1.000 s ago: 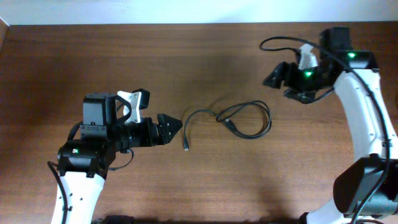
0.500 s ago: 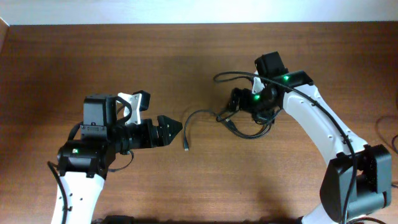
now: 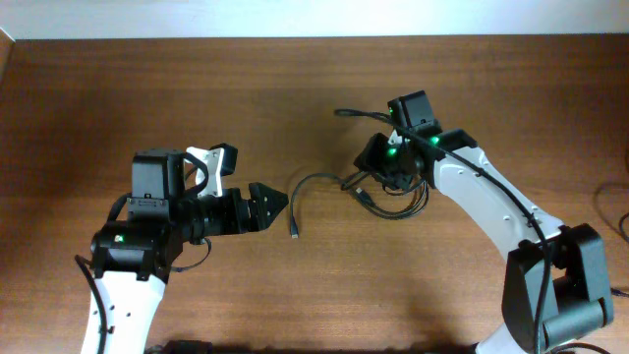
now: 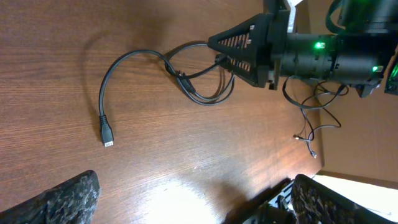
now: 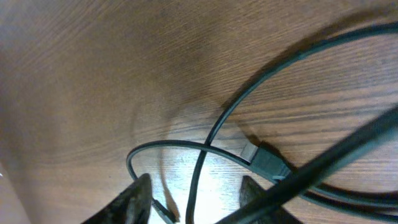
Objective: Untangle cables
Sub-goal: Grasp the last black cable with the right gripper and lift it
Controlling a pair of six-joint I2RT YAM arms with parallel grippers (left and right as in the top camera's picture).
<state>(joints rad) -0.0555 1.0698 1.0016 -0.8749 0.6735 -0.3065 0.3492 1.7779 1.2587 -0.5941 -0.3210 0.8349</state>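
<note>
A black cable (image 3: pixel 305 181) lies mid-table, its plug end (image 3: pixel 294 233) nearest my left gripper and its crossed loops (image 3: pixel 408 202) under my right arm. In the left wrist view the cable (image 4: pixel 109 71) curves to its plug (image 4: pixel 107 134). My left gripper (image 3: pixel 271 201) is open and empty, just left of the plug. My right gripper (image 3: pixel 367 178) is down over the crossing, also seen in the left wrist view (image 4: pixel 214 45). It is open, its fingers (image 5: pixel 134 199) either side of one strand (image 5: pixel 198 171), beside a connector (image 5: pixel 267 160).
The right arm's own thin wiring (image 4: pixel 311 124) hangs beside it. The table's far edge (image 3: pixel 295 37) runs along the top of the overhead view.
My right arm has swung from the far right in to the cable and lowered its gripper over the crossed loops. The left arm and the cable have not moved.
</note>
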